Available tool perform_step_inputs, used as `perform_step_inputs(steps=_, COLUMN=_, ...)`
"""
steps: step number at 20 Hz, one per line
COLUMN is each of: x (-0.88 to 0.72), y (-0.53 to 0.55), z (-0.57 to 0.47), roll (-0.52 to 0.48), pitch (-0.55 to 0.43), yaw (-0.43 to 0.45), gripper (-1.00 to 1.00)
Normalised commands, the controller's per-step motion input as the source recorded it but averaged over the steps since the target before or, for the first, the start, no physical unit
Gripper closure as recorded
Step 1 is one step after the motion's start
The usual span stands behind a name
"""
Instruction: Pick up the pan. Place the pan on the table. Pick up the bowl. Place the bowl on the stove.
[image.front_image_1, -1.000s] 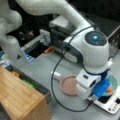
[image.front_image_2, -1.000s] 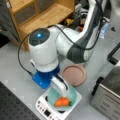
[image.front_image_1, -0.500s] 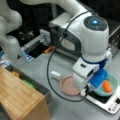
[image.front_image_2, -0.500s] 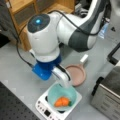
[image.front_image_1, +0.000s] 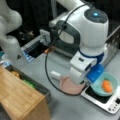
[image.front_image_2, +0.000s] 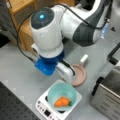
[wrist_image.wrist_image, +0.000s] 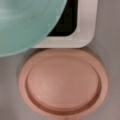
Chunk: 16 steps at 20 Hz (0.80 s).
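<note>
Bowl (image.front_image_2: 62, 96) with an orange item sits on the stove (image.front_image_2: 41, 103); pan (image.front_image_2: 78, 75) rests on the table (image.front_image_2: 17, 67) at the stove's 1 o'clock. Gripper in view, holding nothing. Judged: retreat straight up, avoiding both rims

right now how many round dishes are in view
2: the teal bowl sits on the stove; the pink pan lies on the table beside it. The arm may hide others.
</note>
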Motion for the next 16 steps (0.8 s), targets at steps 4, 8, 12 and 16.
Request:
perform_step_inputs(steps=4, x=-0.67, y=0.05, z=-0.05, roll=-0.219, pitch=-0.162, yaw=0.161, gripper=-1.00)
perform_step_inputs(steps=8, x=-0.66, y=0.03, z=-0.08, roll=-0.184, pitch=-0.201, yaw=0.150, gripper=-1.00)
perform_step_inputs(steps=12, x=-0.64, y=0.04, z=-0.09, roll=-0.160, pitch=-0.231, yaw=0.143, gripper=-1.00)
perform_step_inputs(steps=16, x=-0.62, y=0.05, z=-0.08, roll=-0.141, pitch=-0.256, yaw=0.143, gripper=-1.00)
